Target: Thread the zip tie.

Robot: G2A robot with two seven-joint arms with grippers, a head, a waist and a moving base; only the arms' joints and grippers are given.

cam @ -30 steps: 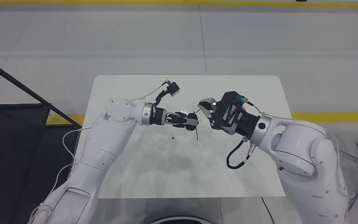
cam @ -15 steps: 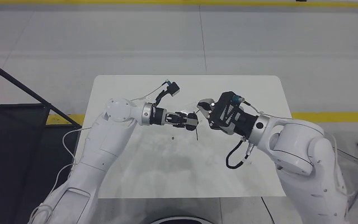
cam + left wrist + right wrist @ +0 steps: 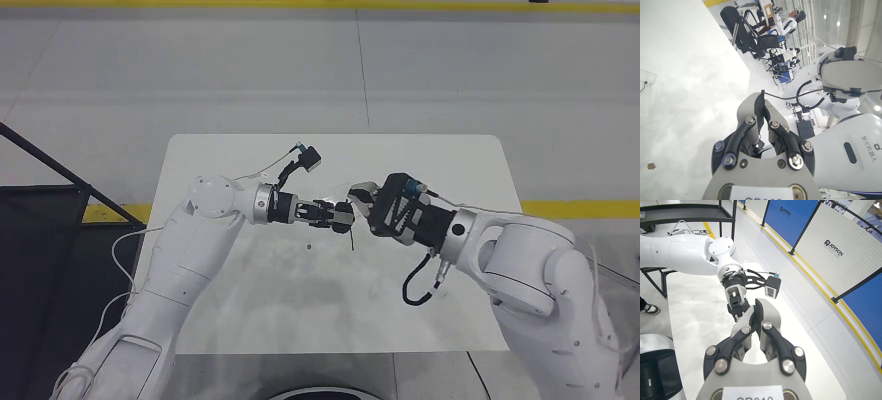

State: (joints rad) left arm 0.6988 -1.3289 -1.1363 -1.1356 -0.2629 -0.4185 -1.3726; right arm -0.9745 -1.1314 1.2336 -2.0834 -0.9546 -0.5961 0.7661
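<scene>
A thin black zip tie (image 3: 352, 235) hangs above the middle of the white table (image 3: 450, 300). My left gripper (image 3: 343, 213) is shut on its head end, which shows at the fingertips in the left wrist view (image 3: 762, 95). From there the strap (image 3: 780, 98) bows in a shallow arc towards my right gripper (image 3: 360, 193), whose finger (image 3: 844, 75) shows side-on. In the right wrist view the right gripper (image 3: 756, 307) has its pads pressed together on the strap, just in front of the left gripper (image 3: 738, 311). The two grippers are almost touching.
A small brown crumb (image 3: 651, 166) lies on the table near the left arm. A clear plastic piece (image 3: 646, 79) sits farther off on the tabletop. A black frame (image 3: 40, 230) stands beside the table's left edge. The right arm's cable loop (image 3: 410, 288) hangs low.
My right gripper has moved a little to the left, closing the gap to the left gripper. The left arm and the hanging strap have stayed put.
</scene>
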